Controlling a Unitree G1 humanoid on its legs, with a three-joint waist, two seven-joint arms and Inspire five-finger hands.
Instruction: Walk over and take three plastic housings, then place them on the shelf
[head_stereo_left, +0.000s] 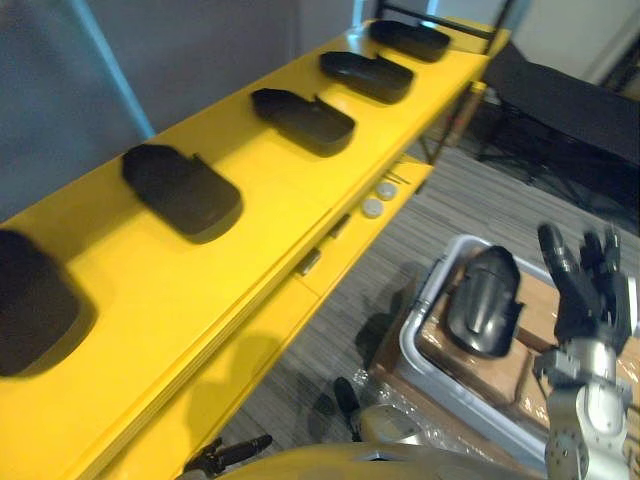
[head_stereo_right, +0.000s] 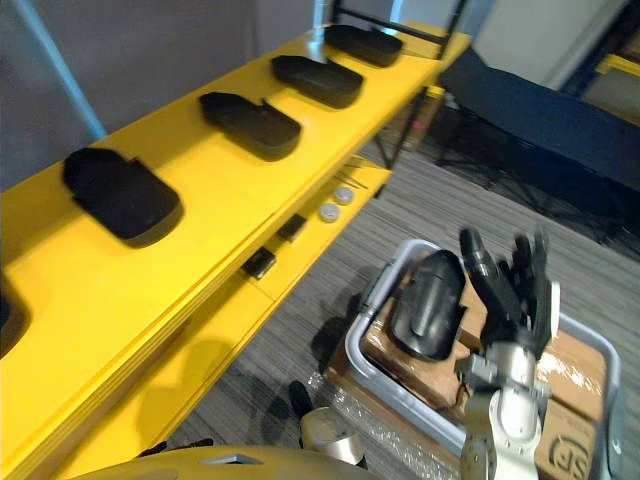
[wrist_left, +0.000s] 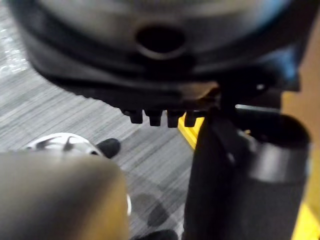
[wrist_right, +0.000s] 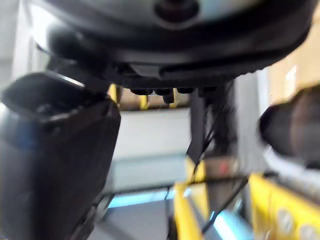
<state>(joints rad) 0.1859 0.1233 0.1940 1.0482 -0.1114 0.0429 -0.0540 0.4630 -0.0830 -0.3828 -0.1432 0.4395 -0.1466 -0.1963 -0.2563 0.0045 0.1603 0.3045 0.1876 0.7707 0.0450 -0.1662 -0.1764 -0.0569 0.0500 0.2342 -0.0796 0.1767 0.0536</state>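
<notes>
Several black plastic housings lie in a row on the yellow shelf (head_stereo_left: 250, 240), among them one (head_stereo_left: 182, 190) at the near left and one (head_stereo_left: 303, 120) further along. Another black housing (head_stereo_left: 483, 300) rests tilted in a grey bin (head_stereo_left: 418, 350) on the floor at the right. My right hand (head_stereo_left: 585, 290) is raised just to the right of that housing, open, with its fingers straight and pointing up. In the right wrist view the housing (wrist_right: 55, 150) stands close beside the hand and the thumb (wrist_right: 290, 130) is apart from it. My left hand (wrist_left: 160, 50) hangs low over the grey floor.
The grey bin sits on cardboard boxes (head_stereo_right: 575, 400). Two small round white caps (head_stereo_left: 378, 198) and small dark parts (head_stereo_left: 308, 262) lie on the shelf's lower step. A dark folding cot stands at the far right. Striped grey carpet (head_stereo_left: 340, 330) runs between the shelf and the bin.
</notes>
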